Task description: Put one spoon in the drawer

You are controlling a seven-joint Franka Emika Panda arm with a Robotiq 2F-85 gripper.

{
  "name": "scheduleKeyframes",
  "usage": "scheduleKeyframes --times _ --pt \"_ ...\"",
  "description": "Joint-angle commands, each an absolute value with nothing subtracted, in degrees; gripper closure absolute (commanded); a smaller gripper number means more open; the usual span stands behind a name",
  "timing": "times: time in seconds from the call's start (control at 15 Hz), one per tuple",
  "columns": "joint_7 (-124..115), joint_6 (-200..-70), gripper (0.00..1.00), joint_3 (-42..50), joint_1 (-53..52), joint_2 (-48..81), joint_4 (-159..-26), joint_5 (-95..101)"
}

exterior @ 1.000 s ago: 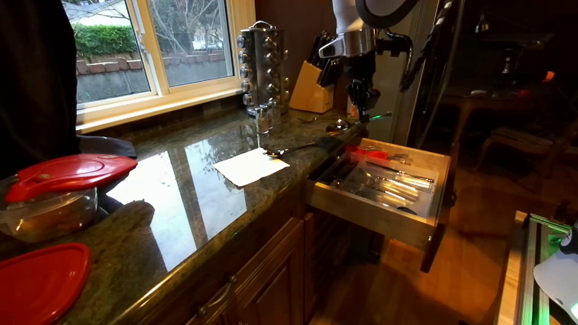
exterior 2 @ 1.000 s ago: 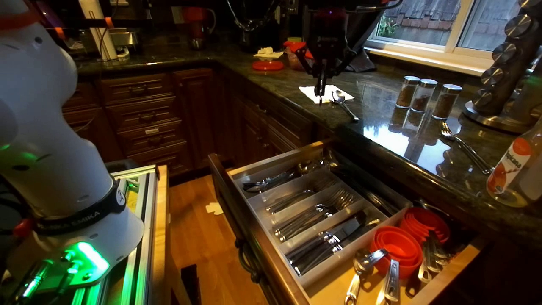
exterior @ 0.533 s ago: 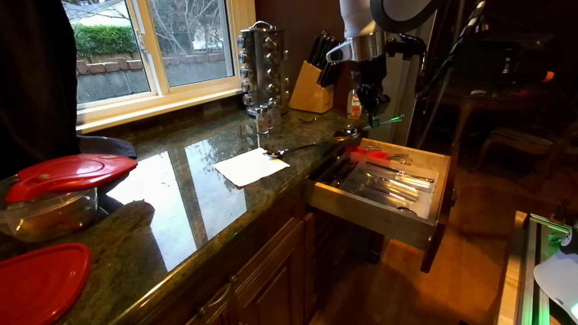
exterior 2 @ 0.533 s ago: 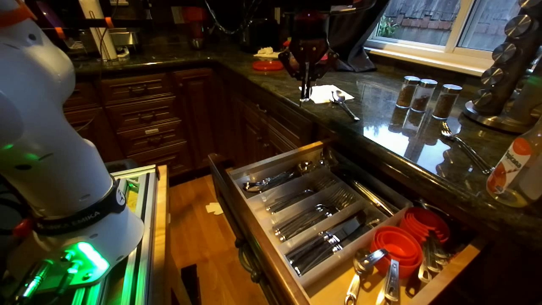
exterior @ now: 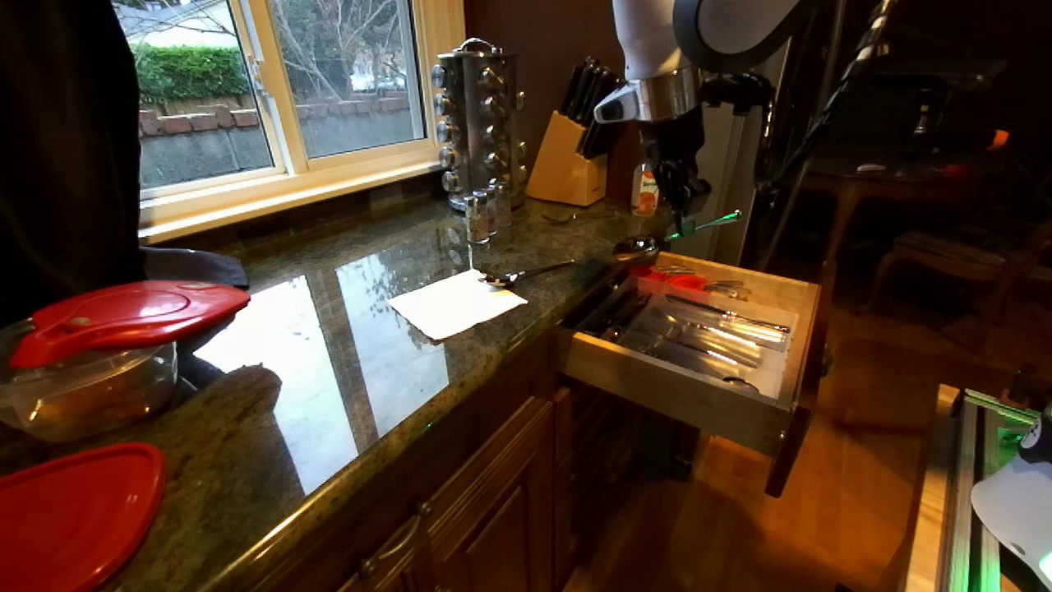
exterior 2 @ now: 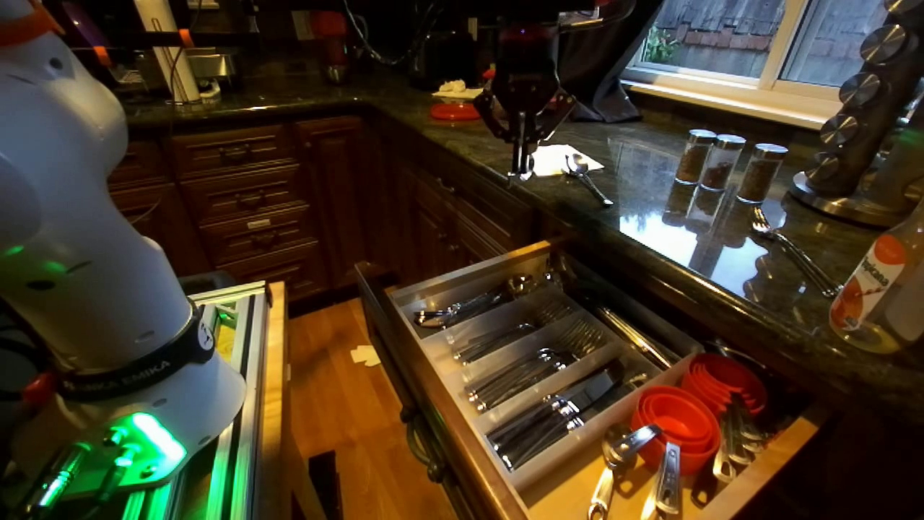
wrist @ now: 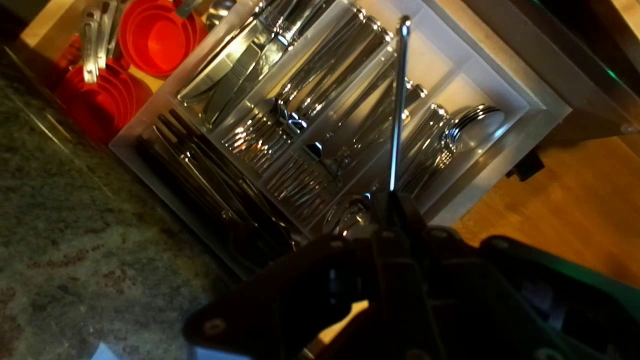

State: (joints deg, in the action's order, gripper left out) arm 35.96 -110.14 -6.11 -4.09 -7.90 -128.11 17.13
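Red measuring cups (exterior 2: 682, 415) are sitting nearest, inside the drawer (exterior 2: 469, 276), which is standing pulled out from the front edge of the bench (exterior: 222, 469). Above it, the gripper (exterior: 680, 230) is clamping a spoon (exterior: 635, 248) by its handle. Farther off, near that edge, another spoon (exterior 2: 577, 166) is resting its bowl on a white napkin (exterior 2: 550, 159) (its handle is reaching onto bare stone). Beyond, a red lid (exterior 2: 456, 112) is lying near the bench's inner corner.

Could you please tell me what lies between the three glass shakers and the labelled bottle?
In an exterior view, at least one fork lies on the counter, tines toward the shakers and handle toward the bottle.
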Motion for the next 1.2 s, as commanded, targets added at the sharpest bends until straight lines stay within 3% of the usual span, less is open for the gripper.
scheduleKeyframes --times 0.0,0.33,1.13 --pt "28.93 -106.25 0.99 -6.89 -5.44 -9.35 -131.15 21.18" --pt "19.67 -102.13 0.99 -7.93 -6.53 -10.97 -134.55 24.59" --pt "-10.93 -108.42 0.99 -11.42 -8.36 -3.52 -139.02 42.42"
